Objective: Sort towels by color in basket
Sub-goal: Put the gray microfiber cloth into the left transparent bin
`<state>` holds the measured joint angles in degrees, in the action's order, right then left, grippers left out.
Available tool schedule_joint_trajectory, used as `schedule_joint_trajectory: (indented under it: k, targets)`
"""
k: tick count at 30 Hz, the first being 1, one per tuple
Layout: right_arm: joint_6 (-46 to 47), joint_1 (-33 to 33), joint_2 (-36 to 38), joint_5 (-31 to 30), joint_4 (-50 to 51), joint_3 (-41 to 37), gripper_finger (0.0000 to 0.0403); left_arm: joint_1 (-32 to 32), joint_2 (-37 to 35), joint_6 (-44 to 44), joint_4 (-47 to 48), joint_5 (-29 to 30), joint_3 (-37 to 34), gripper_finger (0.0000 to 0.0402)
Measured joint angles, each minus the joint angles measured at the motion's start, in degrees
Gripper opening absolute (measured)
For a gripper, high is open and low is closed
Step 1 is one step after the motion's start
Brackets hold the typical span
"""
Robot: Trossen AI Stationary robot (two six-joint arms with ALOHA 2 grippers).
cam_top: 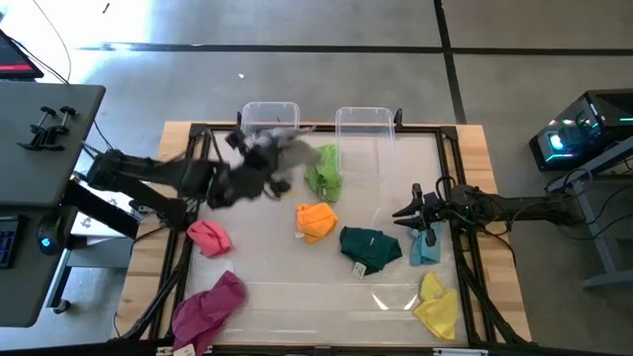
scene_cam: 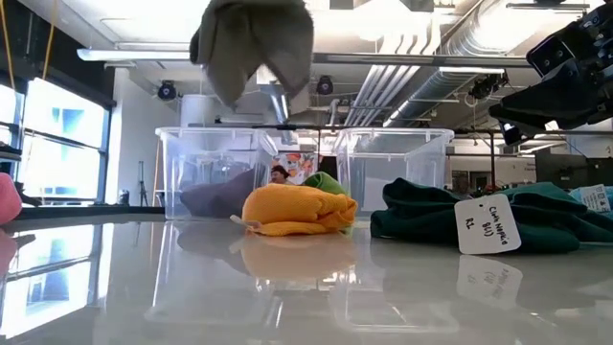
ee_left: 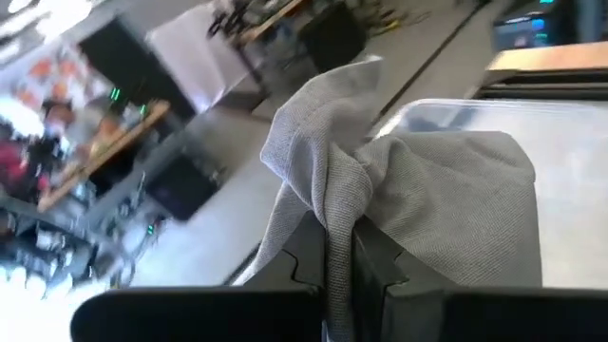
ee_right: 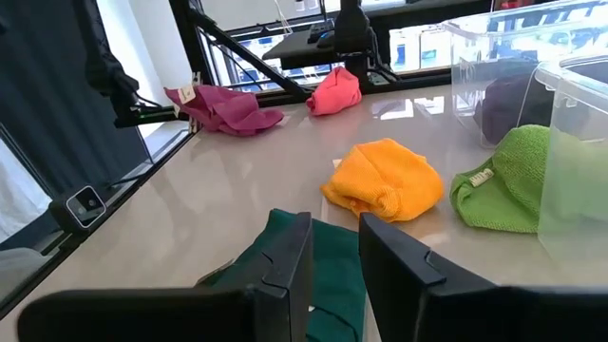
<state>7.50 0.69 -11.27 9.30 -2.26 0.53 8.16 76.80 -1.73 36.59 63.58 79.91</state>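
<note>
At the table's left, the left gripper (cam_top: 259, 158) is pinched tight on the grey towel (cam_top: 282, 145), which hangs from its fingers above the table beside the left clear bin (cam_top: 269, 115). In the middle lie the light green towel (cam_top: 324, 170), orange towel (cam_top: 316, 221) and dark green towel (cam_top: 370, 247). At the right, the right gripper (cam_top: 413, 216) hovers with its fingers slightly parted, holding nothing, just above the dark green towel.

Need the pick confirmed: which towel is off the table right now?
The grey towel: it hangs pinched in the left tool by the left bin; the others lie on the table or in that bin.
</note>
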Motion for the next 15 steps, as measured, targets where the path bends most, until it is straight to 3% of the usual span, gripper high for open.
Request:
schedule_joint_trajectory:
  k: [9,15]
  targets:
    - [-0.01,0.01,0.00,0.02,0.00,0.00,0.0082,-22.94,-0.99,-11.49,-0.69,-20.26,-4.38,0.0005]
    - [-0.01,0.00,0.02,0.20,0.00,-0.01,0.0082,-32.08,-0.90,-19.36,-0.52,-23.76,-11.29,0.0005]
